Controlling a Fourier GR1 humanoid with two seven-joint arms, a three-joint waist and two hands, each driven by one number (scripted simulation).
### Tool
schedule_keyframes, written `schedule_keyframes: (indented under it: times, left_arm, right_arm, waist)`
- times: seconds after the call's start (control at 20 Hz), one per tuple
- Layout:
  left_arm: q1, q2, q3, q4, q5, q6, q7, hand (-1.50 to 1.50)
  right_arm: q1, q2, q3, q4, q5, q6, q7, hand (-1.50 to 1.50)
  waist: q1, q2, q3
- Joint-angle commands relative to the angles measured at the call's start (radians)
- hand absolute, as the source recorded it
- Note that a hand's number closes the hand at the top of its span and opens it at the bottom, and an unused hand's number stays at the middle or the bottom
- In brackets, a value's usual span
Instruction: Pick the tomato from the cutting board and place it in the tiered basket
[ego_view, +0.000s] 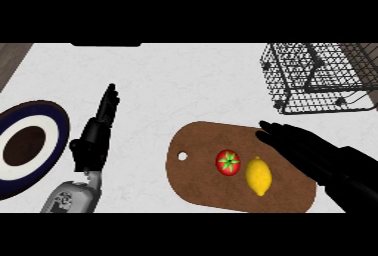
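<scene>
while the right hand (310, 150) hovers with straight fingers over the cutting board (199, 175), steer it left past the lemon (258, 176) to the tomato (228, 162) lying mid-board, then carry it to the tiered basket (321, 75); the left hand (96, 135) rests open above the bench (177, 85).

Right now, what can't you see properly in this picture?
- Head view: the black wire tiered basket is cut off by the right edge.
- The blue-and-white round plate runs off the left edge.
- The black right hand hides part of the brown wooden cutting board.
</scene>
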Motion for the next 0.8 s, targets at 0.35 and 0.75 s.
schedule_keyframes:
  times: [0.35, 0.75]
  left_arm:
    - [-0.058, -0.034, 0.042, 0.066, -0.013, -0.018, 0.010, 0.00]
    - [0.051, -0.026, 0.025, -0.025, -0.044, -0.030, -0.032, 0.00]
  right_arm:
    - [-0.051, 0.099, 0.193, -0.035, 0.057, 0.070, 0.291, -1.50]
    - [-0.016, 0.068, 0.185, -0.003, 0.137, 0.109, 0.252, -1.50]
  waist:
    - [-0.011, 0.000, 0.001]
    - [-0.006, -0.001, 0.002]
